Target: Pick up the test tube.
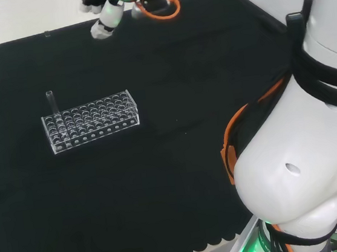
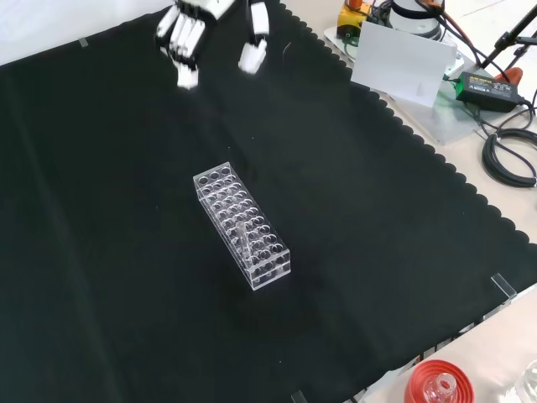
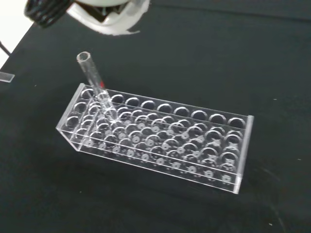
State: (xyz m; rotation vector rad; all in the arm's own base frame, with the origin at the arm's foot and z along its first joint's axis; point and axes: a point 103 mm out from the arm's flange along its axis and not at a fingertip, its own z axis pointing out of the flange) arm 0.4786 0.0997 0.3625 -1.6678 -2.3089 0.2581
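Observation:
A clear test tube point(image 1: 51, 105) stands upright in the second hole from the end of a clear plastic rack point(image 1: 95, 120), at the rack's left end in the head view. In the wrist view the test tube point(image 3: 94, 81) leans slightly in the hole next to a corner hole of the rack point(image 3: 194, 145). From the front, the test tube point(image 2: 242, 232) is faint inside the rack point(image 2: 220, 191), toward its nearer end. The hand point(image 2: 186, 34) hovers high at the cloth's far side, well apart from the rack, fingers straight and holding nothing. In the head view the hand point(image 1: 106, 18) sits at the top edge.
The arm's white links point(image 1: 305, 147) fill the head view's right. Off the cloth in the front view lie a white panel point(image 2: 401, 60), cables point(image 2: 508, 155) and a red ribbed stand point(image 2: 436, 386) at the near right corner.

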